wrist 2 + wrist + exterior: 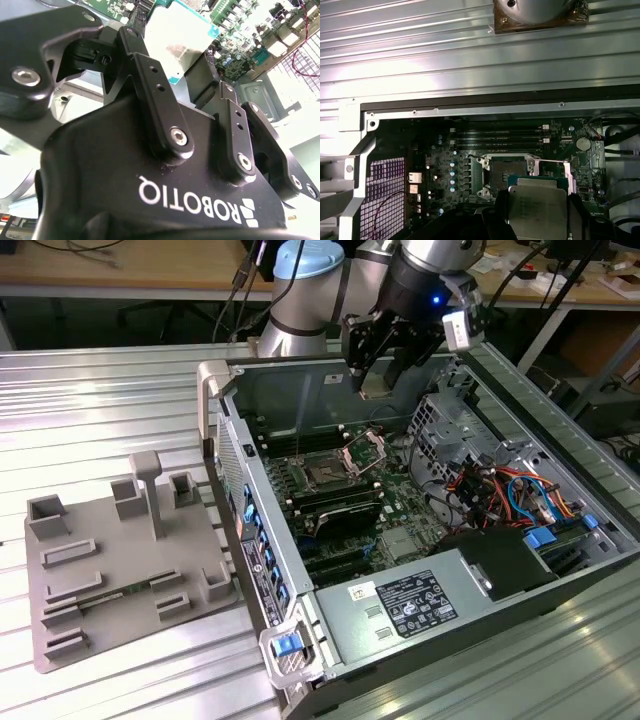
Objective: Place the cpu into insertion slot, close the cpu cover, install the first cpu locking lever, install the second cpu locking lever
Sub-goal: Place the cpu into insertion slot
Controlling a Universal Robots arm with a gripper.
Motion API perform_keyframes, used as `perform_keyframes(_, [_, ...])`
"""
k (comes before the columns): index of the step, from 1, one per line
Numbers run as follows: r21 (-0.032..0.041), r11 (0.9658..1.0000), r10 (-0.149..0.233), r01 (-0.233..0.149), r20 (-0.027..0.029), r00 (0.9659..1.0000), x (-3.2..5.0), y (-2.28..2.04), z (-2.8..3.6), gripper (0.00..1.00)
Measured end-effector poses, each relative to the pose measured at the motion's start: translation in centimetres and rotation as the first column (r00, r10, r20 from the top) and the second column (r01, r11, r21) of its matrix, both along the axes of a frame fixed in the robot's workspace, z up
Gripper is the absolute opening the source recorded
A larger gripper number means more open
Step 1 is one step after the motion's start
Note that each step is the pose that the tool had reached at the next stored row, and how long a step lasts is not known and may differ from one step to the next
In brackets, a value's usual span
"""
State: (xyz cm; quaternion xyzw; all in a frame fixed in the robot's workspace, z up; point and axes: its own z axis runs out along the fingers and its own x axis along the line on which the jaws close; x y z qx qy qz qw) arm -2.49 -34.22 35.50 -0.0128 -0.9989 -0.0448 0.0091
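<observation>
Ribbed metal worktop (120,390), open computer case (300,390). Claw (377,383) pinches cpu (537,207), hovering above case's far side. Insertion slot (326,476) bare, cpu cover (365,450) raised. Judgement: nothing seated yet, all four steps left.

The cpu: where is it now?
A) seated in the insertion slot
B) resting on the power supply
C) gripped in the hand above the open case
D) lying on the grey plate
C: the hand clamps the cpu in the air, while the insertion slot below sits bare.
</observation>
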Motion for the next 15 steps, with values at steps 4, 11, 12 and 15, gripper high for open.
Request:
perform_keyframes(4, [0.0000,1.0000,0.000,0.000,0.0000,1.0000,0.00,-0.01,-0.11,0.55])
perform_keyframes(11, [0.0000,1.0000,0.001,-0.001,0.0000,1.0000,-0.02,-0.41,-0.32,0.55])
perform_keyframes(12, [0.0001,1.0000,0.001,-0.001,0.0000,1.0000,-0.04,-0.46,-0.34,0.55])
perform_keyframes(15, [0.0001,1.0000,0.001,-0.001,0.0002,1.0000,-0.13,-0.63,-0.41,0.55])
